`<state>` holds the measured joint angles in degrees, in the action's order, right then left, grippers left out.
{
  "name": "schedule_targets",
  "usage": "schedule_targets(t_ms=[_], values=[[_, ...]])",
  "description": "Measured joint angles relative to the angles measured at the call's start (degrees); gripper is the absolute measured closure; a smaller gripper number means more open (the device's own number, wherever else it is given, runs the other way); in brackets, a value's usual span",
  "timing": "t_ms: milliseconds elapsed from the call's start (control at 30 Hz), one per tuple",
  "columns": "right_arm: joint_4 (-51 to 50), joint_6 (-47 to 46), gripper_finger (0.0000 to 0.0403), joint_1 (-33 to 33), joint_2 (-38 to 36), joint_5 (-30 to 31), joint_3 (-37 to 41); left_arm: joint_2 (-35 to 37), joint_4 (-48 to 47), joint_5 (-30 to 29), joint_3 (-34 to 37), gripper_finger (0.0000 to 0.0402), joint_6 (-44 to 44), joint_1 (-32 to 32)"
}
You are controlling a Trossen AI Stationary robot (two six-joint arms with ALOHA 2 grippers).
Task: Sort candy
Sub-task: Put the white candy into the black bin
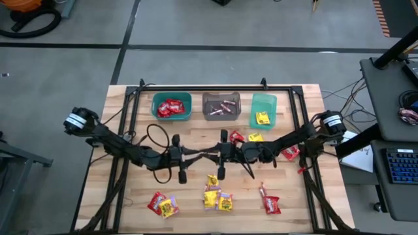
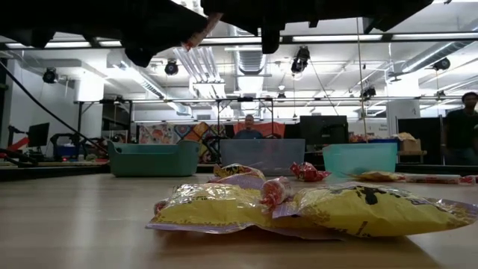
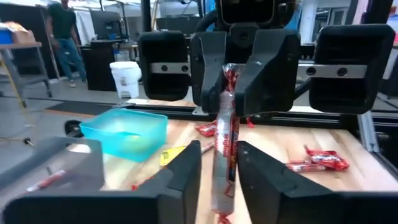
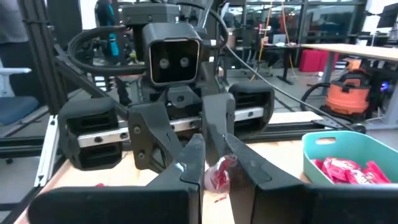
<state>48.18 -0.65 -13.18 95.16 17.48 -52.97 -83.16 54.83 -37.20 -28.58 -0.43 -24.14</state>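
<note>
My two grippers meet tip to tip above the middle of the table, left gripper (image 1: 196, 156) and right gripper (image 1: 215, 155). Between them is one thin pinkish candy stick (image 3: 225, 143), with the right gripper shut on one end of it and the left gripper slightly open round the other. In the low view the stick (image 2: 200, 30) shows high above the tabletop. Loose red and yellow packets lie on the boards near the front edge (image 1: 217, 198), (image 1: 162, 204), (image 1: 270, 203) and under the right arm (image 1: 245, 137). At the far side stand the teal bin (image 1: 172, 96), the grey bin (image 1: 221, 97) and the green bin (image 1: 264, 99). My left gripper has the candy stick's one end (image 3: 222, 177) between its two fingers, level, coming from the table's left and lying along the stick. The stick is lifted clear of the table. My right gripper pinches the stick's other end (image 4: 220, 175) between its two fingers, level, from the table's right.
The teal bin holds red packets, the grey bin pink sticks, the green bin a yellow packet. A black frame (image 1: 215, 88) runs round the table, and cables loop by the left arm (image 1: 157, 134). People stand in the room beyond the table.
</note>
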Motion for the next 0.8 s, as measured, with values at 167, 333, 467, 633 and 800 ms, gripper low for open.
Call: schedule_targets(t_ms=[167,333,467,633,800], values=[[-6.1,-3.3,0.0372,3.7,-2.1,1.7,0.0,1.3,-1.2,-3.4,0.1,0.0279,2.9,0.4],[-18.3,-6.1,0.0372,10.5,-5.4,10.7,0.0,3.7,-8.4,-7.3,0.1,0.0266,2.8,2.1],[-23.4,-5.7,0.0372,19.7,-6.1,12.6,0.0,5.9,-14.7,-7.4,0.2,0.0265,1.7,4.9],[-28.1,-7.8,0.037,31.4,-4.7,10.5,0.0,9.0,-23.6,-7.4,0.2,0.0265,-1.9,9.1],[-28.1,-11.6,0.0313,37.4,-1.5,2.1,-0.1,10.7,-31.4,-7.3,0.2,0.0265,-6.0,12.0]])
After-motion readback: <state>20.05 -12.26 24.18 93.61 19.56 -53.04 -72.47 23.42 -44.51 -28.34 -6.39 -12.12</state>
